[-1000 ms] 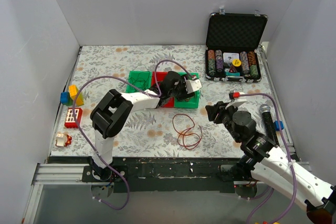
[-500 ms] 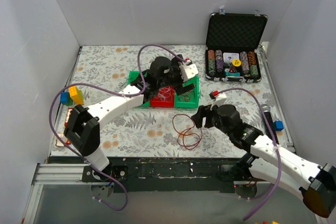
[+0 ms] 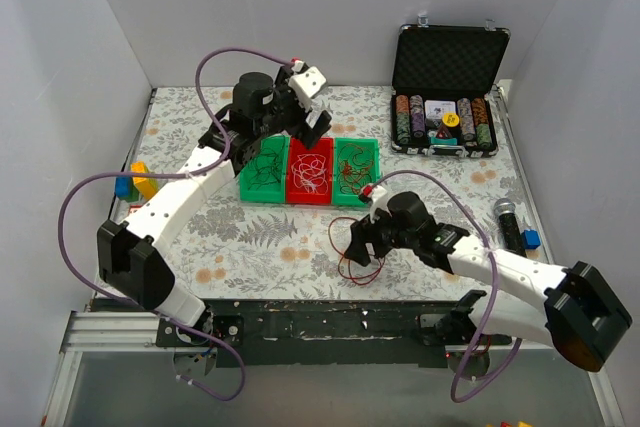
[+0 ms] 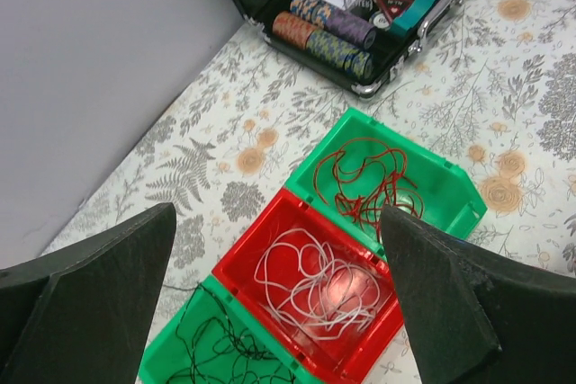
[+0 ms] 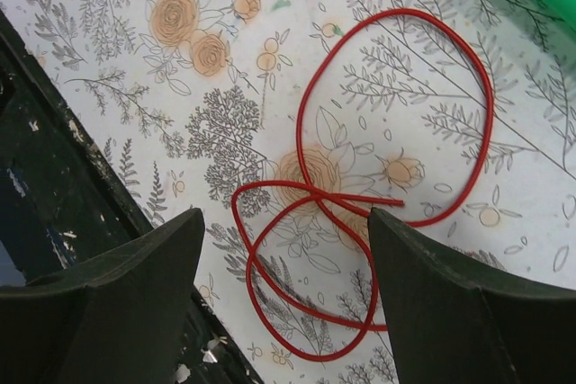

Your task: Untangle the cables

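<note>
Three bins stand side by side mid-table. The left green bin holds a thin black cable. The red bin holds a whitish cable. The right green bin holds a red cable tangle. A loose red cable lies in loops on the table in front of the bins, and it also shows in the right wrist view. My left gripper is open and empty, raised above the bins' back edge. My right gripper is open and empty, straddling the loose loops just above them.
An open poker-chip case stands at the back right. A microphone and a blue piece lie at the right edge. Toy blocks, a red brick and a small item lie along the left edge. The table's front edge is near the loops.
My left gripper rose from the bins and swung back and left. My right gripper moved left and down over the loose red cable.
</note>
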You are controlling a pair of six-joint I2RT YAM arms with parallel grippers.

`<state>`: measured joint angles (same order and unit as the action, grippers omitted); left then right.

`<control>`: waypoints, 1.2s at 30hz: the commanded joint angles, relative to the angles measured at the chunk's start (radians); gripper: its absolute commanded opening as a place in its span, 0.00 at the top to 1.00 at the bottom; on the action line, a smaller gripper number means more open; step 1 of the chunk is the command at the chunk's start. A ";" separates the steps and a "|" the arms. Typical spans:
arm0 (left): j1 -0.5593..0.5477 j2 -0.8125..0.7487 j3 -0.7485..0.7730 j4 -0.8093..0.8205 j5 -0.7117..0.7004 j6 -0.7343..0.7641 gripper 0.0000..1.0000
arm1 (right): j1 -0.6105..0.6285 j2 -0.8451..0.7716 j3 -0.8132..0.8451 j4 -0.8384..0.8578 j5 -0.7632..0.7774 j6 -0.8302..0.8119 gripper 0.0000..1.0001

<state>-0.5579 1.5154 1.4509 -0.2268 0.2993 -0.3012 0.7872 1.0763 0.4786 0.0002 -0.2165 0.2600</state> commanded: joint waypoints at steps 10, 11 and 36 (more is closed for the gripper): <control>0.033 -0.098 0.005 -0.077 0.044 -0.058 0.02 | 0.099 0.220 0.241 -0.057 0.045 -0.209 0.17; 0.035 -0.098 0.006 -0.081 0.046 -0.064 0.02 | 0.099 0.232 0.258 -0.072 0.046 -0.218 0.16; 0.076 -0.155 0.008 -0.052 0.040 -0.055 0.02 | 0.132 0.450 0.380 -0.371 -0.029 -0.258 0.59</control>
<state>-0.4862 1.4155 1.4506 -0.2913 0.3340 -0.3668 0.9070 1.5124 0.8162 -0.3264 -0.2459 0.0147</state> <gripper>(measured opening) 0.981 0.424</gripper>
